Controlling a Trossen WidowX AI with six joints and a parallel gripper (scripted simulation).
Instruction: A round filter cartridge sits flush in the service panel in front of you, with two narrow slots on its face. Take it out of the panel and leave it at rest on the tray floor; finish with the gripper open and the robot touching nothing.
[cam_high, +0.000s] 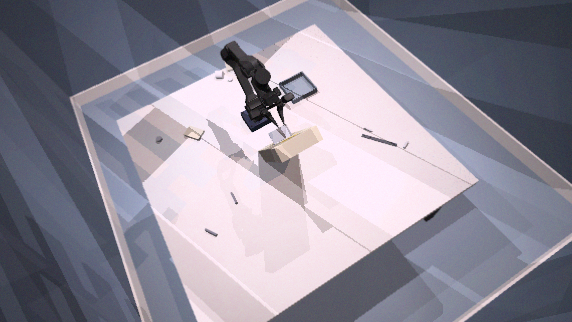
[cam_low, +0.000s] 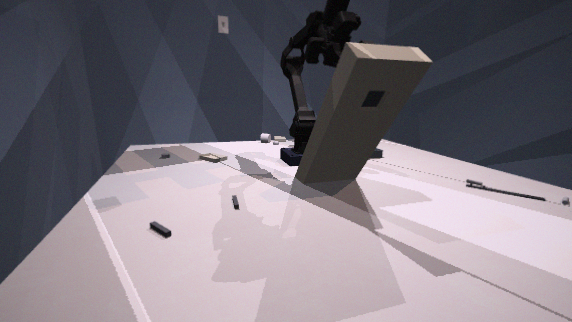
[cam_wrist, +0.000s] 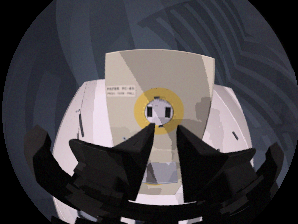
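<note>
The tan service panel (cam_high: 302, 141) (cam_low: 360, 115) (cam_wrist: 160, 70) stands tilted on the table. The round filter cartridge (cam_wrist: 158, 111) sits flush in its face. It has a yellow ring and a pale face with two dark slots. My gripper (cam_high: 281, 122) (cam_wrist: 162, 131) points down at the panel face, just short of the cartridge. The fingers are drawn in to a narrow gap and hold nothing. In the exterior view the panel hides the gripper, and only the arm (cam_low: 320, 40) shows behind it.
A small dark-framed square tray (cam_high: 291, 78) lies to the right of the arm. A beige tile (cam_high: 194, 133) (cam_low: 213, 158) lies to the left. Short dark bars (cam_high: 234, 198) (cam_high: 211, 232) lie in front, and a long dark rod (cam_high: 379, 140) (cam_low: 505, 191) lies to the right. Clear walls ring the table.
</note>
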